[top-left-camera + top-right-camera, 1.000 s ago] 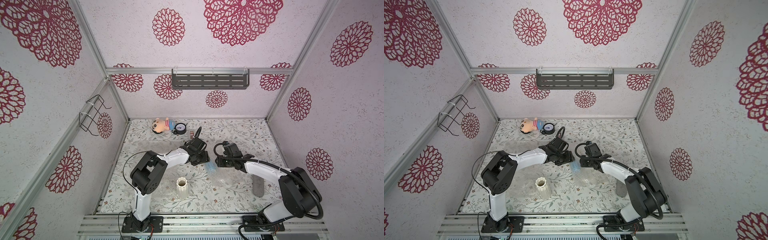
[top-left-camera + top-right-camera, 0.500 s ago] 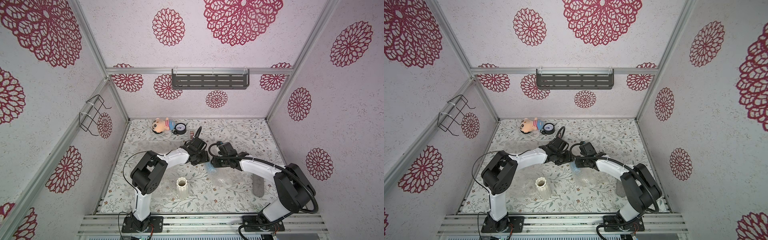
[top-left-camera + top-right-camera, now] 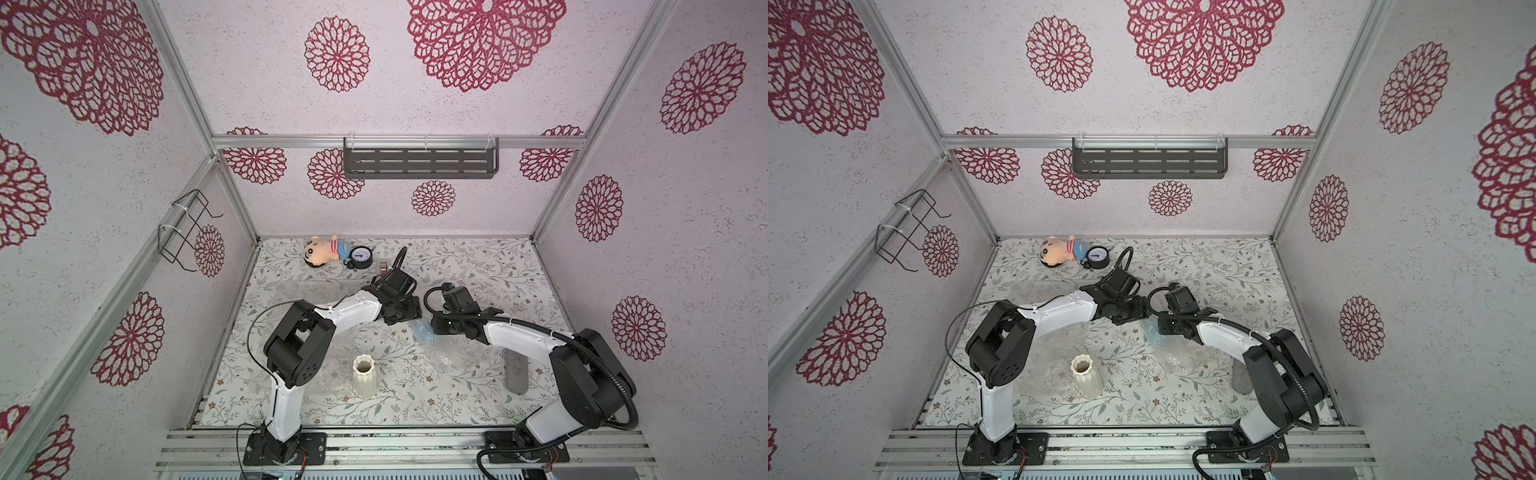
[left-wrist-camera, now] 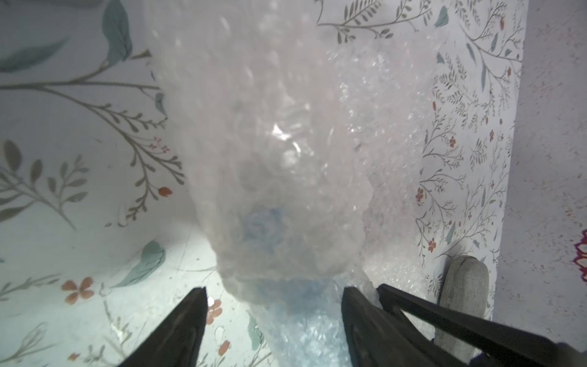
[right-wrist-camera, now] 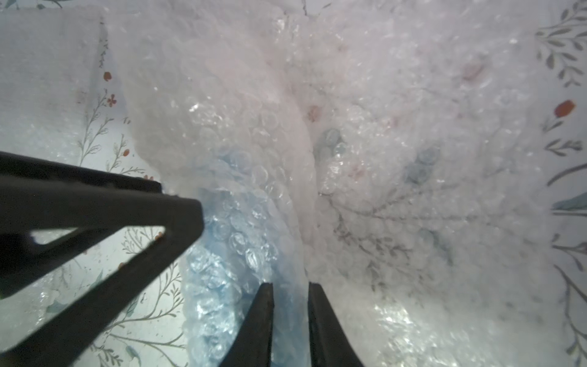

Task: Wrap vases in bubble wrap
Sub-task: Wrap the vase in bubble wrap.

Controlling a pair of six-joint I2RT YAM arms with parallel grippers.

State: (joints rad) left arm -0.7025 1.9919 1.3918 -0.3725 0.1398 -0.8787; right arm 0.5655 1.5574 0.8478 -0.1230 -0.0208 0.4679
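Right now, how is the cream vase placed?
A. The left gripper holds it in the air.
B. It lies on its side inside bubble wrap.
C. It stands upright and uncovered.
C: in a top view the cream vase stands upright, its open mouth showing and nothing covering it.

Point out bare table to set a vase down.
Free: the table's far right corner behind the right arm, and the front strip between the cream vase and the grey case. Crowded: the middle, around the bubble wrap, and by the doll.
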